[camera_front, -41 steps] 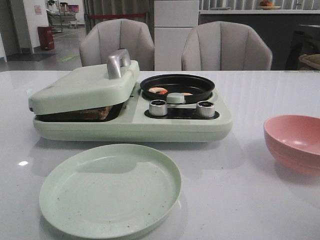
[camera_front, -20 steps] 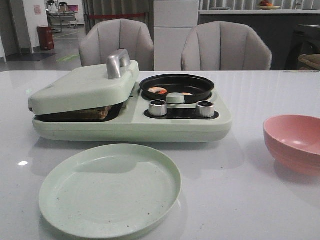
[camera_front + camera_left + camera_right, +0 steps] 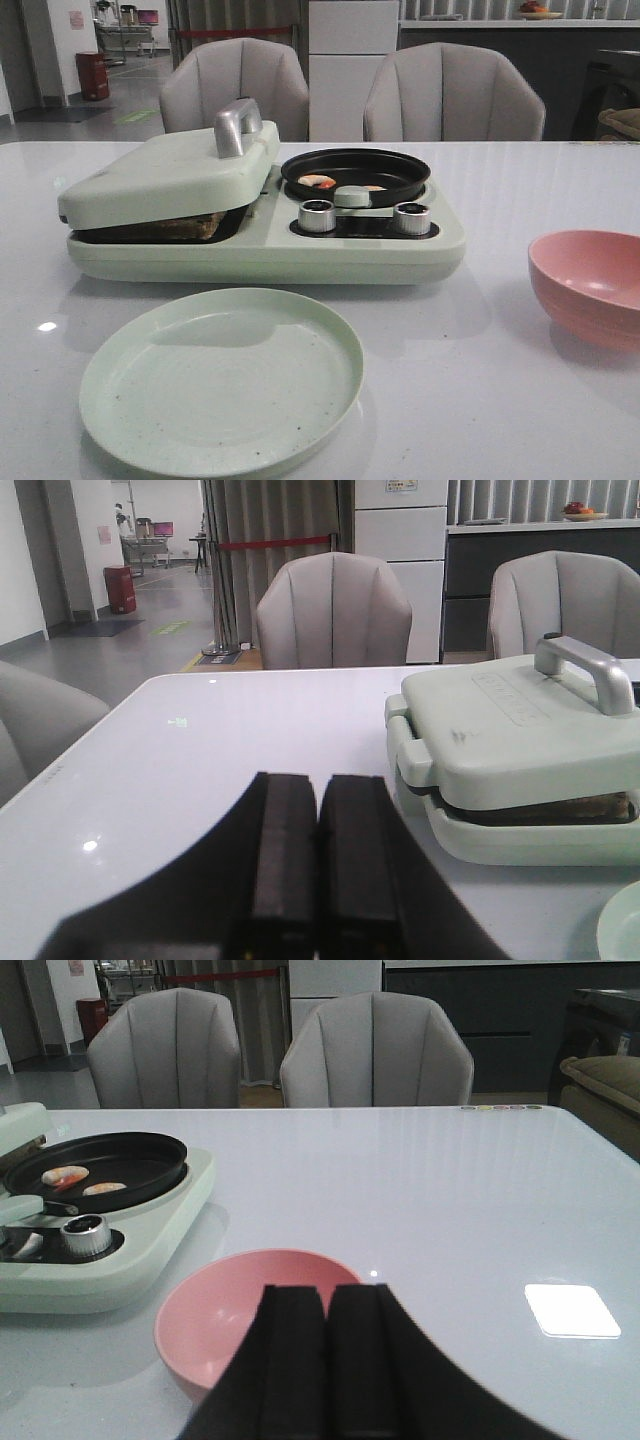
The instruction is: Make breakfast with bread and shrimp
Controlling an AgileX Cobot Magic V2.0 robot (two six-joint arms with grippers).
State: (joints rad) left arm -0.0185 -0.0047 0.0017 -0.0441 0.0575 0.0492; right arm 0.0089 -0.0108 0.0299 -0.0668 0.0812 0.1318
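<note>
The bread [image 3: 190, 226] sat inside the sandwich press, only a brown edge showing in the gap under the hinged lid [image 3: 170, 175], which rested tilted and not fully down. Same dark sliver of it was visible under the lid in the left wrist view. The shrimp [image 3: 318, 182], two small orange-white pieces, lay in the black round pan [image 3: 355, 175] on the right half of the pale green breakfast maker [image 3: 265, 245]; the second piece was mostly hidden behind the pan's handle stub. Two silver knobs [image 3: 317, 215] stood in front of the pan. The lid had a silver handle [image 3: 237, 127] on top.

The appliance sat mid-worktop, toward the left side. A pale green plate [image 3: 221, 378] lay just in front of it, near the front edge, not touching it. A pink bowl [image 3: 588, 285] stood near the right edge, well apart from the appliance.

Left gripper [image 3: 318, 855]: fingers pressed together, holding nothing, low over the worktop's left side, near the press but apart from it. Right gripper [image 3: 327, 1360]: fingers pressed together, nothing between them, just in front of the pink bowl's near rim. Contact with the bowl couldn't be told. Neither gripper showed in the front view.

Two grey chairs [image 3: 453, 92] stood behind the far edge of the white table [image 3: 480, 400].
</note>
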